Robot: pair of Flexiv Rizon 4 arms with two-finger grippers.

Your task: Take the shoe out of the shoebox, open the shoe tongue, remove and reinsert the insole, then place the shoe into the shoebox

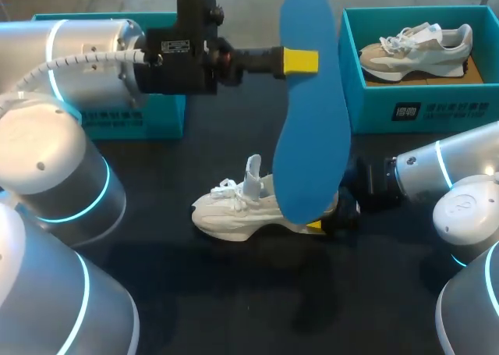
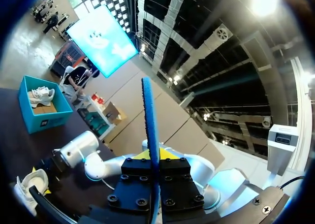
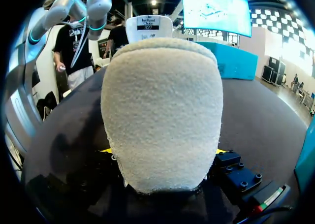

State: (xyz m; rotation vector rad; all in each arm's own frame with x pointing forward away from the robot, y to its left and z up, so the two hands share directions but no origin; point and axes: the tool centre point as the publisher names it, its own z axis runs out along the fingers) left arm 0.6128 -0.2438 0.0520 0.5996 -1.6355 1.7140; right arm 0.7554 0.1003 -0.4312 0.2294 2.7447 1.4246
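Above the surface [image 1: 234, 292] hangs the blue insole [image 1: 312, 136], thin, light, likely floppy, pinched at its 11 o'clock edge by the left claw [image 1: 300, 62]. Beneath, the soft shoe [image 1: 234, 211] sits with its heel clamped in the right claw [image 1: 331, 221]; shoebox [image 1: 421, 109] at 2 o'clock.

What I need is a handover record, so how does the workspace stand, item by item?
Surface: dark table.
Job's things: white shoe on its sole mid-table, tongue raised; blue insole out of it, held in the air above the heel; teal shoebox at the far right holds another shoe; second teal box behind the left arm, contents hidden.
Clutter: nothing seen.
Grippers: left pincer shut on the insole; right pincer shut on the white shoe's heel.
Cables: grey ribbed hose along the left arm.
Surroundings: nothing seen reaching over the table.
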